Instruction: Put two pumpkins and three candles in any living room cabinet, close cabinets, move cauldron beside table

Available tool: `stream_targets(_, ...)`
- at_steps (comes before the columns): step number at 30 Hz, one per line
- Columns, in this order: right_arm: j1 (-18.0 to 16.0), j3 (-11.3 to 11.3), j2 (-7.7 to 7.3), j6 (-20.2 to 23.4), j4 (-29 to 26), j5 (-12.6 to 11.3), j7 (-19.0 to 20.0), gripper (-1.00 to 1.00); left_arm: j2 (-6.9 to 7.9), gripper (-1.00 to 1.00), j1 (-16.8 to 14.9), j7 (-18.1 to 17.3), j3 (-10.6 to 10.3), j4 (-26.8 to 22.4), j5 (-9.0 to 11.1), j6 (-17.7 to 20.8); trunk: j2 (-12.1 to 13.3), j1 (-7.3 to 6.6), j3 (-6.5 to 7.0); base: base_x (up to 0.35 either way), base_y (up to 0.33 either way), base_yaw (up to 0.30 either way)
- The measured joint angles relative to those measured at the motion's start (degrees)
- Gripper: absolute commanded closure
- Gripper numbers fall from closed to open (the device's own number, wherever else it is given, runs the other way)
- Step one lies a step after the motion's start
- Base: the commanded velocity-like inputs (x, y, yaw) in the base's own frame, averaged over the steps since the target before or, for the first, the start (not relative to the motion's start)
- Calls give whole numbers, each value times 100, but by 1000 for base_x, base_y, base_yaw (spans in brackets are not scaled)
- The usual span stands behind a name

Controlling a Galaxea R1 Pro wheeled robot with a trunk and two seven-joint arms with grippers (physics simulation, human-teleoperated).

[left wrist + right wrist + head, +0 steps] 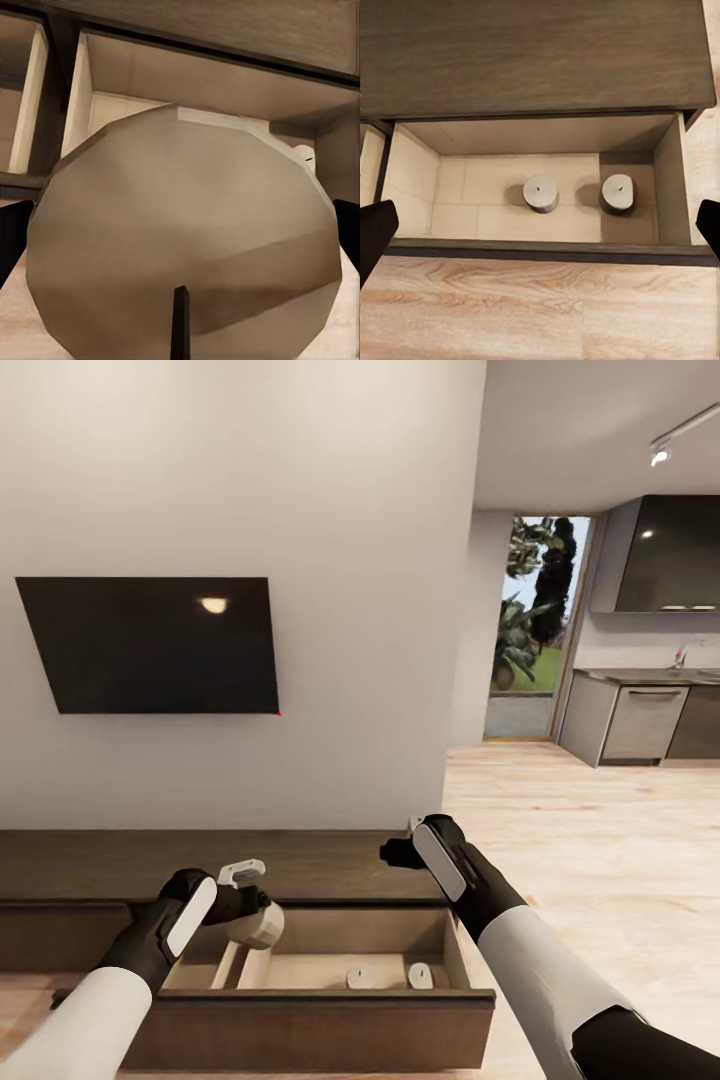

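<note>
the left tool (255, 905) grips a candle (256, 925) over the open drawer (320, 1000) of the cabinet (90, 860). two more candles (541, 193) stand in the drawer, below and ahead of the right tool (395, 850), whose fingers are spread wide and empty.

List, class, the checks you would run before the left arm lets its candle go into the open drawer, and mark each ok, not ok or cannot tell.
1. Drawer of the cabinet pulled open: ok.
2. Third candle held in the left end effector: ok.
3. Held candle above the drawer interior, not its rim: ok, judged from the head view.
4. Two candles already inside, apart from each other: ok.
5. Bare drawer floor to their side for the third: ok.
6. Right end effector clear of the drop path: ok; open or shut: cannot tell.
</note>
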Motion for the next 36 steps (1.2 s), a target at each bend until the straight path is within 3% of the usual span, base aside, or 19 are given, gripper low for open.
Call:
stream_targets(18,0,-4,0,-1,-108,3,19,-100,0,100,0,0,-1,0,-2,-3,0,0,0,4,-6,0)
stream_targets(29,304,-38,-1,353,-2562,-71,-51,-100,6,100,1,-2,-11,9,-22,-5,-1,-2,0,198,-175,0)
stream_targets(36,416,-61,2,373,-3011,-75,-57,-100,4,100,0,-3,-19,23,-18,-6,0,0,0,102,-102,0)
